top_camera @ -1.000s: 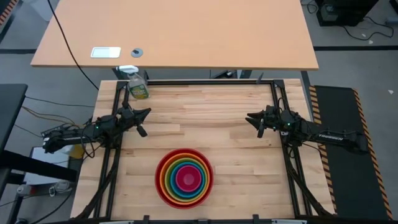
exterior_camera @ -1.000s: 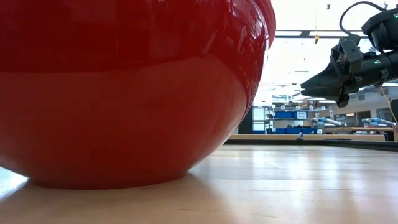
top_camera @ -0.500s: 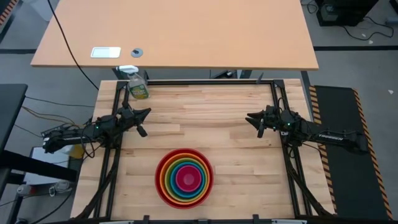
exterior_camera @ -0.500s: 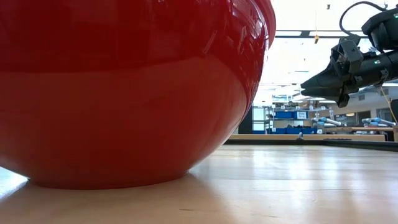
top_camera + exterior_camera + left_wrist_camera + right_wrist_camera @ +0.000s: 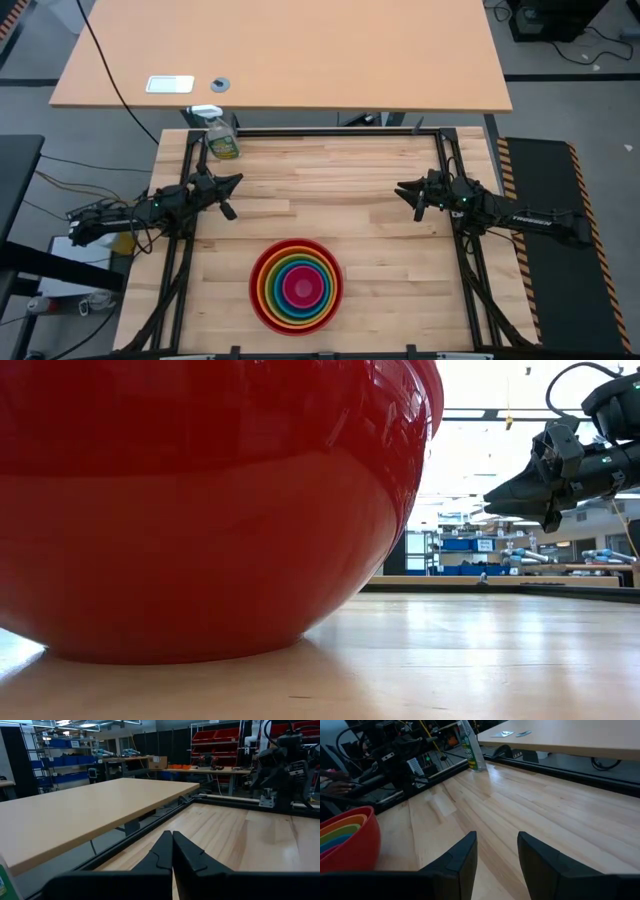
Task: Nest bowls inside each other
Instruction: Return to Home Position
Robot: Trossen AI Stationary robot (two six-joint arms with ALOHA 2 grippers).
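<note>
The bowls (image 5: 297,284) stand nested near the table's front edge: red outermost, then orange, yellow-green and blue, with magenta pink in the middle. The red bowl (image 5: 210,510) rests on its base and fills the low view; in the right wrist view it is the red bowl (image 5: 350,842) with coloured rims inside. My left gripper (image 5: 237,182) is shut, held level above the table's left side, touching nothing. My right gripper (image 5: 402,188) is open above the right side, nothing between its fingers (image 5: 495,852).
A green spray bottle (image 5: 220,135) stands at the table's far left corner. A black frame (image 5: 330,131) runs along the table's edges. A light brown desk (image 5: 280,55) stands beyond the far edge. Bare wood (image 5: 320,200) lies between the two grippers.
</note>
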